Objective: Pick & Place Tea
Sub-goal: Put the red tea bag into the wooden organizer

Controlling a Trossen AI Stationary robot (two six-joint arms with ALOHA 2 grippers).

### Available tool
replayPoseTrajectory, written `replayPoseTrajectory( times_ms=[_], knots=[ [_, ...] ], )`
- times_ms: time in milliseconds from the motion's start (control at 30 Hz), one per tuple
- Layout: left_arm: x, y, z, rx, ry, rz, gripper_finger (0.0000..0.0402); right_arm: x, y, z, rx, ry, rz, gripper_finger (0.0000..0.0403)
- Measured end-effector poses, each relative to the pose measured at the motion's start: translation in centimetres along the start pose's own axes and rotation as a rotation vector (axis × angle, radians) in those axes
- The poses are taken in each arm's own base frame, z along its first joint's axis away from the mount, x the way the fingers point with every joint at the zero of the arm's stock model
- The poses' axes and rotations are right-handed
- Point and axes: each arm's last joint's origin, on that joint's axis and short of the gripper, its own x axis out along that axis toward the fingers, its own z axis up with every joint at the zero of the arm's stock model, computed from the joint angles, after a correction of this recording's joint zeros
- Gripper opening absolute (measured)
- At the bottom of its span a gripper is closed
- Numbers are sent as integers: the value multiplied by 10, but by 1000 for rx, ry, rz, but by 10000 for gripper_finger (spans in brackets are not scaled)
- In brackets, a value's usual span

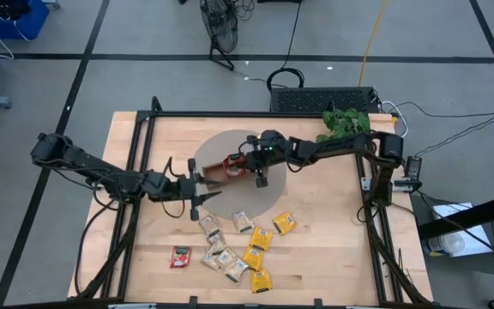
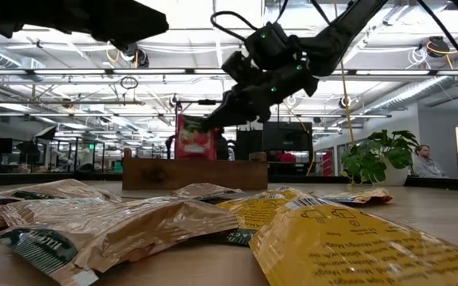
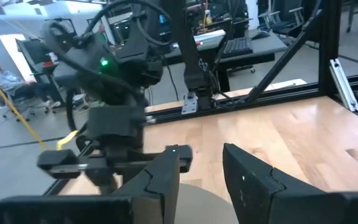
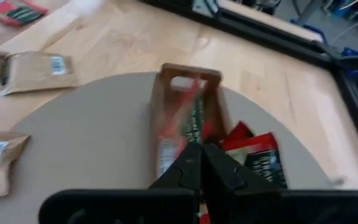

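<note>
Right gripper (image 1: pixel 261 178), centre of the high view, pinches a red tea sachet (image 2: pixel 193 137) upright over the wooden tray (image 1: pixel 217 171). Left gripper (image 1: pixel 197 191) hangs slightly parted beside the tray. Remaining sachets (image 1: pixel 243 245) lie lower centre. Judged light, thin, crinkly, slippery; best pinched by an edge.

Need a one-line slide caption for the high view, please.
Right gripper lowers a red sachet into the wooden tray; left gripper waits beside it.

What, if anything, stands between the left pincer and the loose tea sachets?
Nothing visible. The left pincer, open, hangs well above the table; the right pincer grips a red sachet over the tray, off to one side.
</note>
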Motion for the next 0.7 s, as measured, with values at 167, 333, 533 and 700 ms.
replayPoseTrajectory(
  times_ms=[167, 333, 533, 700],
  knots=[
    [0, 0, 0, 8, 2, 1, 127, -3, -10, -7, 14, 20, -33, 0],
    [0, 0, -2, 9, 16, -2, 127, -4, -13, -9, 10, 34, -50, 0],
    [0, 0, -2, 11, 24, -4, 127, 5, -6, -20, 4, 88, -11, 0],
    [0, 0, -2, 7, 25, -3, 127, 10, 4, -17, -18, 76, 10, 0]
  ],
)
